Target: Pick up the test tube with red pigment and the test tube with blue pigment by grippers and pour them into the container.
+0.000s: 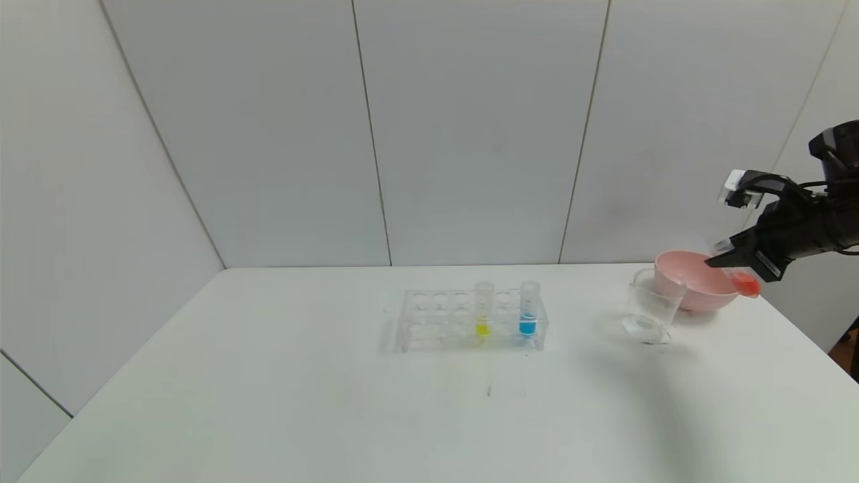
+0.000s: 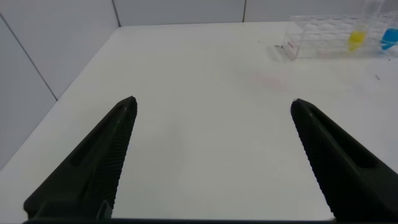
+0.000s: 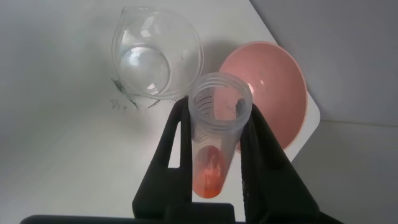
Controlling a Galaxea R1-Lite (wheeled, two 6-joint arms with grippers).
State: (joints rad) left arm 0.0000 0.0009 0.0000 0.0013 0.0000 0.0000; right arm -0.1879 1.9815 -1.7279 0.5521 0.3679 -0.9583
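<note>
My right gripper (image 1: pixel 731 265) is shut on the test tube with red pigment (image 1: pixel 745 282) and holds it tilted over the pink bowl, near the table's right edge. In the right wrist view the tube (image 3: pixel 214 134) sits between the fingers (image 3: pixel 180 149), its open mouth toward the clear container (image 3: pixel 157 53). The container (image 1: pixel 649 314) stands empty just left of the bowl. The test tube with blue pigment (image 1: pixel 528 310) stands upright in the clear rack (image 1: pixel 436 318) at the table's middle. It also shows in the left wrist view (image 2: pixel 389 38). My left gripper (image 2: pixel 213 102) is open and empty, above the table's left part.
A pink bowl (image 1: pixel 691 285) stands behind and right of the container, at the table's right edge; it also shows in the right wrist view (image 3: pixel 273 87). A tube with yellow liquid (image 1: pixel 483 312) stands in the rack left of the blue one. White wall panels close the back.
</note>
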